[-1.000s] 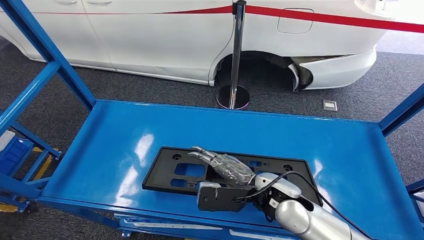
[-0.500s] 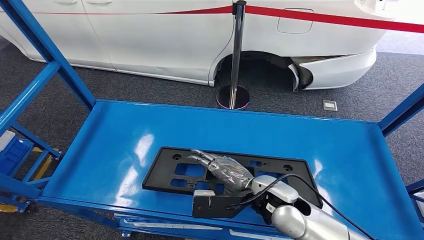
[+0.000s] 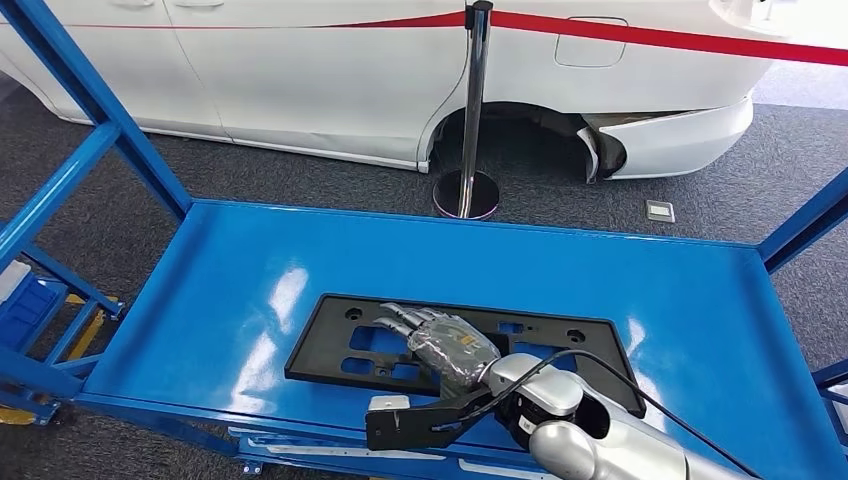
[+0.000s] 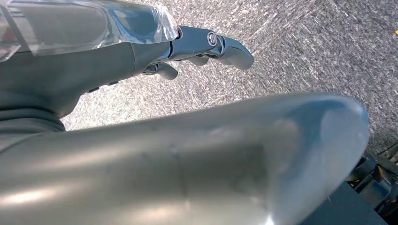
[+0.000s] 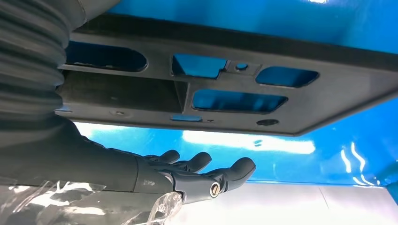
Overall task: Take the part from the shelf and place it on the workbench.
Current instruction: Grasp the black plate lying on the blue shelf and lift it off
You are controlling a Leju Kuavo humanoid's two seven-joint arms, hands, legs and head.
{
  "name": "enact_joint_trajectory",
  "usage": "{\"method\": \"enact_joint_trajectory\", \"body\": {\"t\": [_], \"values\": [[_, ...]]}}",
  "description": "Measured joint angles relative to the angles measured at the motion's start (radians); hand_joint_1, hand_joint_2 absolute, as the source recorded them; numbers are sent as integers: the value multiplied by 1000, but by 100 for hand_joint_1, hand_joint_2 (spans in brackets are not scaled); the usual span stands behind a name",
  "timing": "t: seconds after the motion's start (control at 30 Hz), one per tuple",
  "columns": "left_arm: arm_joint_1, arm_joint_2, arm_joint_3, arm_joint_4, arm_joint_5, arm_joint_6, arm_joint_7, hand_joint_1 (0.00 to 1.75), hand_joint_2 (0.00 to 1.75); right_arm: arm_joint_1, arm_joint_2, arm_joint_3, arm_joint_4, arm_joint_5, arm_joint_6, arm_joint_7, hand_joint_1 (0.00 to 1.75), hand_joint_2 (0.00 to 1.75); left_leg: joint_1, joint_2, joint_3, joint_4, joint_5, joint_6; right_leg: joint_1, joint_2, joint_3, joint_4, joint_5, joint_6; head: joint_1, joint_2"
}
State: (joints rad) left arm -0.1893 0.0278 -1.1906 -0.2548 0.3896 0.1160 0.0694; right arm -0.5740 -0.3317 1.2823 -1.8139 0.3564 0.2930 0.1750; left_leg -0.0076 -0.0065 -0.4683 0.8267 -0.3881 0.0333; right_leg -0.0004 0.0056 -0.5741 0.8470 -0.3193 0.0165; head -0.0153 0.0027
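The part [image 3: 318, 350] is a flat black plate with several cut-outs, lying on the blue shelf tray [image 3: 250, 260] near its front edge. My right hand [image 3: 442, 340] reaches in from the lower right and lies low over the middle of the plate, fingers stretched out and apart, gripping nothing. In the right wrist view the plate [image 5: 328, 89] shows blue tray through its holes, and the fingers [image 5: 197, 173] are extended beside it. My left hand [image 4: 202, 44] hangs over grey carpet with its fingers loosely extended and nothing in them.
Blue frame posts [image 3: 90, 90] rise at the tray's left and right corners. Behind the shelf stand a chrome stanchion [image 3: 467, 190] with a red belt and a white car [image 3: 300, 80]. Bare tray surface lies left and right of the plate.
My right wrist has dropped and swung toward the tray's front edge, and the hand has settled lower over the plate with fingers spreading. The plate has not moved.
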Motion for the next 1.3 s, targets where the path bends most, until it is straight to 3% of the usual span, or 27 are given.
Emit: {"method": "enact_joint_trajectory", "body": {"t": [0.6, 0.9, 1.3], "values": [[0, 4, 1, 0, -2, -3, 0, 0, 0, -18, 7, 60, 21, 26, 4, 7, 0, 175, 0, 0, 0, 0, 0, 0, 0, 0, 0, 0, 0, 0, 0, 0], [3, 5, 4, 0, 4, -1, -6, 0, 0, -18, 16, 86, 30, 215, -32, 62, 0, 175, 0, 0, 0, 0, 0, 0, 0, 0, 0, 0, 0, 0, 0, 0], [3, 6, 12, 0, 0, -3, -18, 0, 0, 35, 26, 77, 33, 341, -110, 41, 0, 175, 0, 0, 0, 0, 0, 0, 0, 0, 0, 0, 0, 0, 0, 0]]}}
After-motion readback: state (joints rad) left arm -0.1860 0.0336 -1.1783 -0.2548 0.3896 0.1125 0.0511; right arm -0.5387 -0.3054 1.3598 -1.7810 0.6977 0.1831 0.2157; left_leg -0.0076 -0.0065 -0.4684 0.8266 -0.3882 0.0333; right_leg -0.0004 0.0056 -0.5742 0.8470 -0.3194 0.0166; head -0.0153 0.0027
